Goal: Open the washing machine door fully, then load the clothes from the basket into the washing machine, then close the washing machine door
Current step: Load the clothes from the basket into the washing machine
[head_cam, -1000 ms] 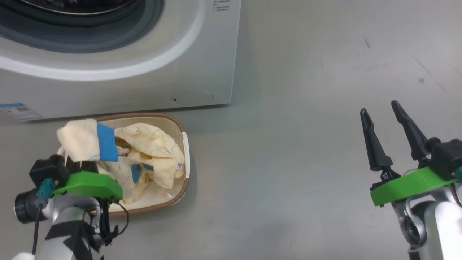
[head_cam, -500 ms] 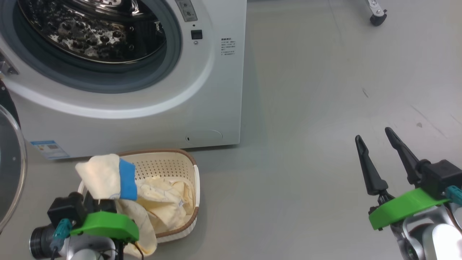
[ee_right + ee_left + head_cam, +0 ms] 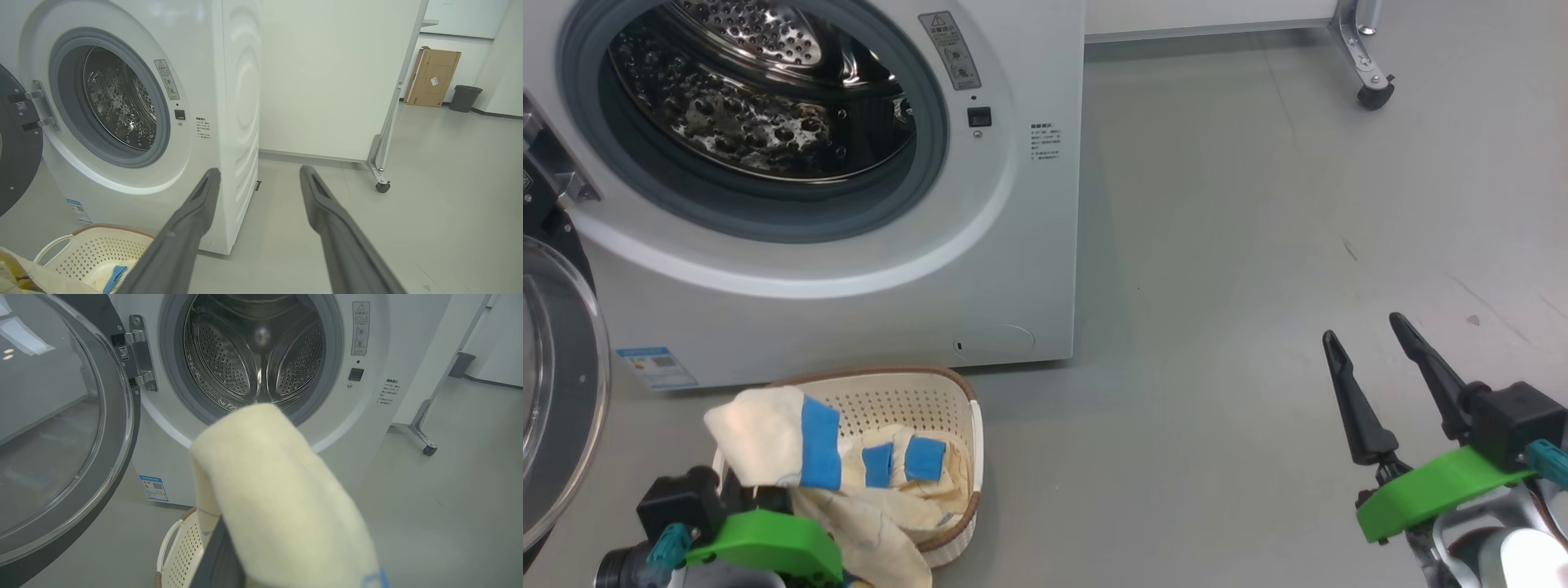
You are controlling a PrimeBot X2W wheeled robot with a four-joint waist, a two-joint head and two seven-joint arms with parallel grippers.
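Head view: the left gripper [image 3: 753, 496], clamped on the pale cream-yellow blue-patched fabric garment [image 3: 768, 429], has raised it higher from the small cream perforated basket [image 3: 915, 400], tail trailing inside, near the big white washing machine [image 3: 1029, 245] with its open steel drum [image 3: 768, 114], so loading looks next; the right gripper [image 3: 1362, 327], far right, stands open.

The clothes [image 3: 768, 429] cover the fingers of the left gripper [image 3: 756, 478]; in the left wrist view a strip of one finger [image 3: 218, 555] shows beneath the fabric. The washing machine door [image 3: 556, 392] is cut off by the head view's left edge. The near side of the basket [image 3: 907, 400] is under fabric. Print on the warning label [image 3: 953, 51] and the blue sticker [image 3: 658, 367] is too small to read.
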